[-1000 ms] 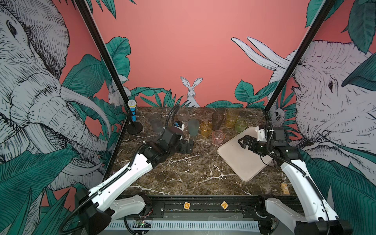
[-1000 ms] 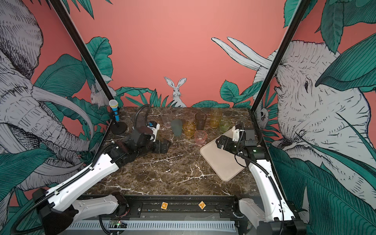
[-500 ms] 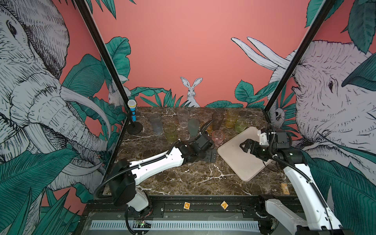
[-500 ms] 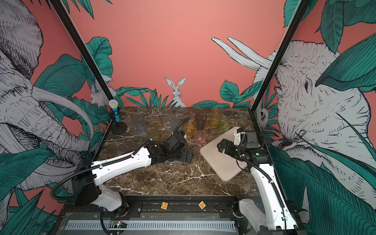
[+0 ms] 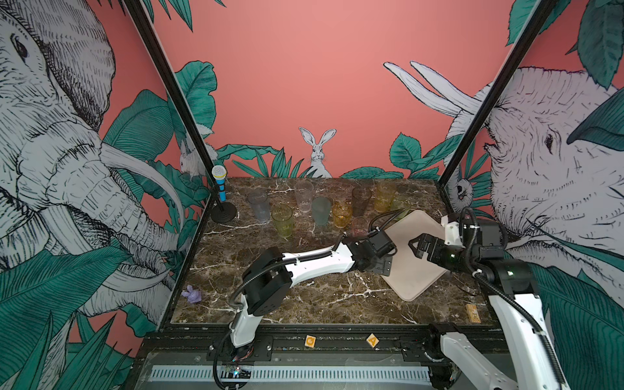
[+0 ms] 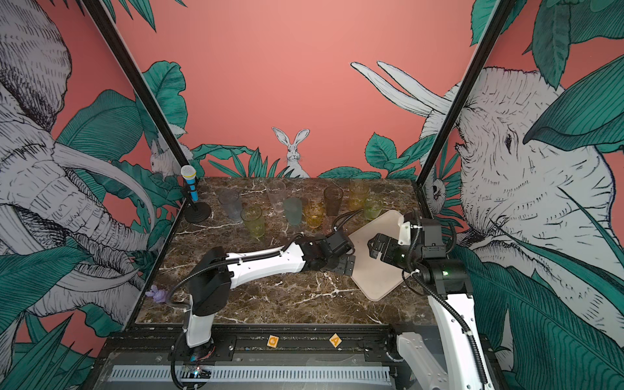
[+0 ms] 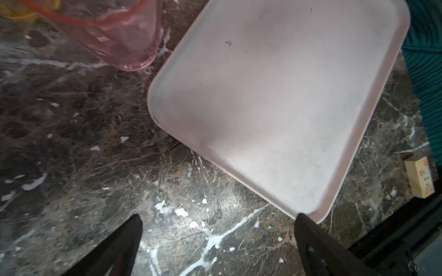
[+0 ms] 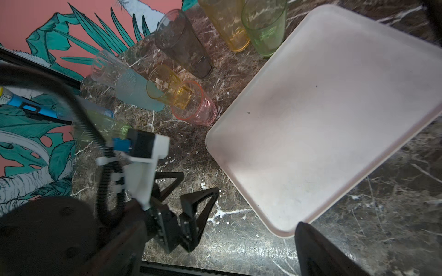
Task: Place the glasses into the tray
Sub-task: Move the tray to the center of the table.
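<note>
While both sets of jaws stood spread wide with nothing between them, the left claw [image 5: 381, 266] hung low over the worktop [image 5: 304, 297], just beside the left edge of the tray [image 5: 415, 280]. The left wrist view showed its two dark fingertips [image 7: 134, 229] far apart, with bare marble between them. One tip overlapped the tray's near corner, though the frames did not show whether it touched. The right claw [image 5: 417, 244] hovered above the tray's bare middle, pointing across it toward the left arm.

Outward from the left claw, the nearest of the glasses was the short pink tumbler [image 5: 358, 225]. It stood upright on the worktop, just off the tray's left far edge and beyond the claw toward the back wall. Its long axis was vertical, so I judged that a level reach from the side, with the jaws straddling its wall, would suit it.

The left arm was plainly the nearer one to it. The right claw was closer to the green tumbler [image 5: 400, 204], which stood at the tray's far corner.

The remaining glasses [image 5: 320, 211] stood upright in a loose row along the back of the worktop. None was in the tray yet, and the tray lay askew on the right side of the worktop.
</note>
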Controlling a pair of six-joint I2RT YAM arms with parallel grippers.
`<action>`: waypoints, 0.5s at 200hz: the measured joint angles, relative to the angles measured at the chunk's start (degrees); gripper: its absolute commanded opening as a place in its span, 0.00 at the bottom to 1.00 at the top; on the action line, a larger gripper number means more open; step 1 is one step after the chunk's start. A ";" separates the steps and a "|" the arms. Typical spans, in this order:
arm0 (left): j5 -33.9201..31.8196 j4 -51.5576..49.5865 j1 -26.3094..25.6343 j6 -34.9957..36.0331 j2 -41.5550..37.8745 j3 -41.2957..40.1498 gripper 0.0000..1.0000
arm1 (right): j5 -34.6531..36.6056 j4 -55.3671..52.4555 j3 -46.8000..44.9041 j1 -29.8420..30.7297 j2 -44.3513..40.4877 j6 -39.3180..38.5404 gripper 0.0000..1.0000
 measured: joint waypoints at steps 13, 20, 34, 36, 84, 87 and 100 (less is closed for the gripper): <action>-0.02 -0.79 -0.63 -0.28 3.02 2.47 0.99 | 1.68 -1.77 1.81 0.00 -0.66 -0.44 0.99; -0.09 -1.44 -0.92 -0.31 4.59 3.89 0.98 | 2.60 -2.51 2.58 0.00 -0.92 -0.61 0.99; -0.17 -2.95 -1.42 -0.52 7.76 7.04 0.96 | 4.37 -4.09 3.82 0.00 -1.55 -0.83 0.99; -0.17 -3.08 -1.46 -0.59 8.07 7.30 0.95 | 4.57 -4.35 3.98 0.00 -1.64 -0.85 0.99; -0.09 -6.49 -2.25 -2.51 12.85 11.06 0.84 | 7.23 -7.15 5.40 0.00 -2.19 -1.31 0.99; -0.04 -6.67 -2.29 -2.56 12.94 11.08 0.84 | 7.28 -7.30 5.40 0.00 -2.16 -1.38 0.99; 0.20 -7.41 -2.45 -2.84 13.27 11.41 0.82 | 7.43 -7.61 5.40 0.00 -2.12 -1.49 0.99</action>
